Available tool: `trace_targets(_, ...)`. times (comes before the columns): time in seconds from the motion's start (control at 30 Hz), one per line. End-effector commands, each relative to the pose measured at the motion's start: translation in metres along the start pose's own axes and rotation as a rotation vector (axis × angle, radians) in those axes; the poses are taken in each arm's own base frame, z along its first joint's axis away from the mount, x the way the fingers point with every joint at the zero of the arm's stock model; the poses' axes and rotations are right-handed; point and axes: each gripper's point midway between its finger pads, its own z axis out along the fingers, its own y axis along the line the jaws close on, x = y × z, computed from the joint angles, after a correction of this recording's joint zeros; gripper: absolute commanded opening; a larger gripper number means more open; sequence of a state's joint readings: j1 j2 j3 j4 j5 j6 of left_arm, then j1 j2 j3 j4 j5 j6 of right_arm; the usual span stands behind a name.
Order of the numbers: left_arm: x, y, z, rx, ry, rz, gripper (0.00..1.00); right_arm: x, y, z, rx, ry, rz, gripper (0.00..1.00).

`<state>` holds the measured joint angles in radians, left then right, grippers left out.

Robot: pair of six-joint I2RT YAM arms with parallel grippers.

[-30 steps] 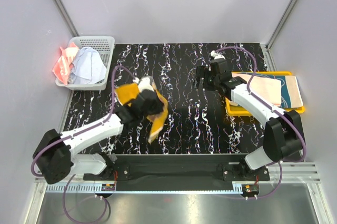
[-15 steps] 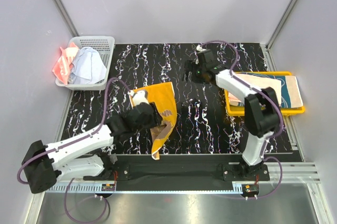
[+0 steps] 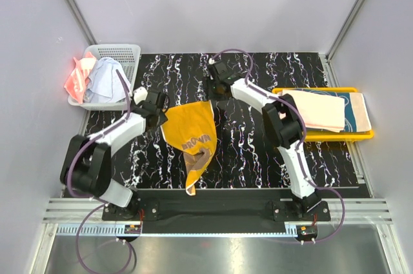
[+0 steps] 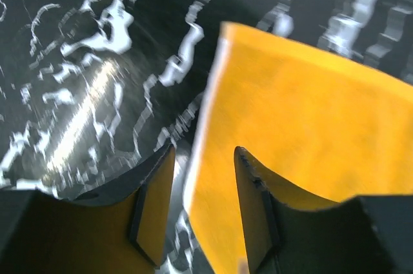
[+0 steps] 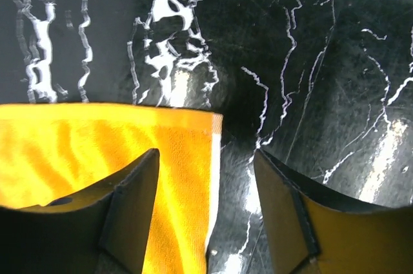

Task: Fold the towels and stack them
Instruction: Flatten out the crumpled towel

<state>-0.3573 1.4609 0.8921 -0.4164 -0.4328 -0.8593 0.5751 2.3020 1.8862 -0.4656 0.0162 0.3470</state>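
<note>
The left tool (image 3: 155,104) and right tool (image 3: 217,86) are held open, empty, at the far corners of the orange towel (image 3: 191,133), which should be pinched evenly before folding.

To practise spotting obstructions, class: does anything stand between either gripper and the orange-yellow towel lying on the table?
Nothing visible does. The left gripper and right gripper, both open, each straddle the edge of the orange-yellow towel at a far corner, with only bare table around them.
</note>
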Motion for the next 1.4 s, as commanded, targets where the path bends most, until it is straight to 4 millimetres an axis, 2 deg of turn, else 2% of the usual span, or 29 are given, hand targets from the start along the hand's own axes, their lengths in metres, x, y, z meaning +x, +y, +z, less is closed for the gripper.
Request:
trace_targets(0.0,-0.03,-0.016,0.026,0.033,-0.017,0.015,0.47,-0.011,-0.006,0.0,0.078,-0.016,-0.033,0.66)
trace_targets(0.1,-0.029,-0.012,0.043,0.014,0.018,0.021,0.47,-0.004,-0.011,0.004,0.119,0.0,-0.04,0.64)
trace_targets(0.27,-0.026,-0.004,0.063,0.001,0.048,-0.013,0.49,0.008,-0.008,0.012,0.114,0.019,-0.06,0.6)
trace_targets(0.5,-0.029,-0.007,0.075,0.005,0.061,-0.027,0.48,0.015,-0.001,0.02,0.127,0.024,-0.088,0.59)
trace_targets(0.6,-0.029,-0.013,0.08,0.028,0.069,-0.028,0.45,0.017,-0.003,0.023,0.136,0.033,-0.092,0.58)
trace_targets(0.77,-0.032,-0.023,0.083,0.067,0.071,-0.038,0.45,0.018,-0.002,0.025,0.136,0.032,-0.092,0.56)
trace_targets(0.97,-0.027,-0.027,0.094,0.06,0.112,-0.041,0.46,0.02,-0.002,0.028,0.136,0.042,-0.095,0.44)
trace_targets(1.03,-0.028,-0.029,0.095,0.058,0.115,-0.049,0.46,0.02,-0.002,0.028,0.135,0.042,-0.095,0.42)
trace_targets(1.07,-0.025,-0.029,0.097,0.052,0.122,-0.05,0.45,0.02,-0.002,0.029,0.136,0.042,-0.097,0.38)
trace_targets(1.27,-0.028,-0.038,0.099,0.065,0.144,-0.054,0.19,0.024,-0.002,0.034,0.127,0.058,-0.102,0.27)
trace_targets(1.3,-0.028,-0.038,0.1,0.068,0.149,-0.054,0.09,0.024,-0.001,0.033,0.124,0.059,-0.101,0.23)
trace_targets(1.37,-0.029,-0.04,0.099,0.076,0.152,-0.049,0.03,0.021,-0.001,0.031,0.125,0.052,-0.102,0.21)
